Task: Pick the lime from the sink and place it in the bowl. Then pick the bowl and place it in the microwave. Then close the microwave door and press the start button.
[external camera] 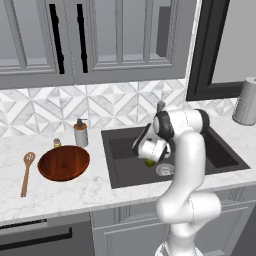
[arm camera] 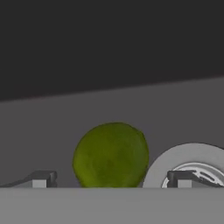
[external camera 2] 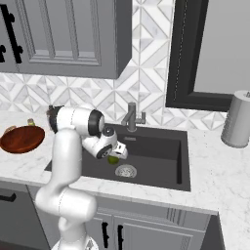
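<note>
The green lime [arm camera: 111,155] lies on the dark floor of the sink [external camera: 125,150], just beside the round silver drain [arm camera: 192,164]. My gripper [arm camera: 111,180] is lowered into the basin right over it, jaws open, one fingertip [arm camera: 41,179] on each side of the fruit and not touching it. From the base cameras the lime [external camera: 149,162] [external camera 2: 113,159] peeks out under my hand. The reddish-brown bowl [external camera: 64,163] [external camera 2: 21,138] rests on the counter left of the sink. The microwave and its door are out of view.
A wooden spoon [external camera: 26,172] lies left of the bowl. A soap dispenser [external camera: 80,133] and a small jar [external camera: 57,143] stand behind it. The faucet [external camera 2: 132,117] rises at the sink's back edge. A grey canister [external camera 2: 237,119] stands on the right counter.
</note>
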### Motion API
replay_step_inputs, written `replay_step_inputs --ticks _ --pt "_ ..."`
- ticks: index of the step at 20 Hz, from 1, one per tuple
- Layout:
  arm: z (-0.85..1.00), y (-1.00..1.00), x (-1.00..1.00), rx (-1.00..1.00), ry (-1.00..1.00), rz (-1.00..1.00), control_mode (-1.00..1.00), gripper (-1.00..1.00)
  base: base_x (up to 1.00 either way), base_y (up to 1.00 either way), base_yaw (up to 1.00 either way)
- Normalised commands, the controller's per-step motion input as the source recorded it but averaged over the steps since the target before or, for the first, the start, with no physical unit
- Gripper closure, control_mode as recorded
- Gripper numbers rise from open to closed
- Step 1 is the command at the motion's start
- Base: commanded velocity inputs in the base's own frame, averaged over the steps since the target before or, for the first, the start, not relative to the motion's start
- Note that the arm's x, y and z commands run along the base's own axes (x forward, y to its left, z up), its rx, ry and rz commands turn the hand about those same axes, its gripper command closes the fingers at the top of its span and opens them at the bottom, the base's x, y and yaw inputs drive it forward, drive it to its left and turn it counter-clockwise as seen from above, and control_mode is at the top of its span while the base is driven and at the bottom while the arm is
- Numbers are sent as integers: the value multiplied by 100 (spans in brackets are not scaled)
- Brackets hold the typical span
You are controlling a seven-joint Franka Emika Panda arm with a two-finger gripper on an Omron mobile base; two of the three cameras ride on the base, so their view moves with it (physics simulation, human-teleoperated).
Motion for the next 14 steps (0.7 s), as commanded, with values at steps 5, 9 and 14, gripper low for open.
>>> replay_step_inputs --ticks 5,9,14 --pt "-45 1 4 0 -5 0 -100 -100 0 0 0" --pt "-44 1 17 0 -3 0 -100 -100 0 0 0" --pt "-37 0 15 0 -6 0 -100 100 0 0 0"
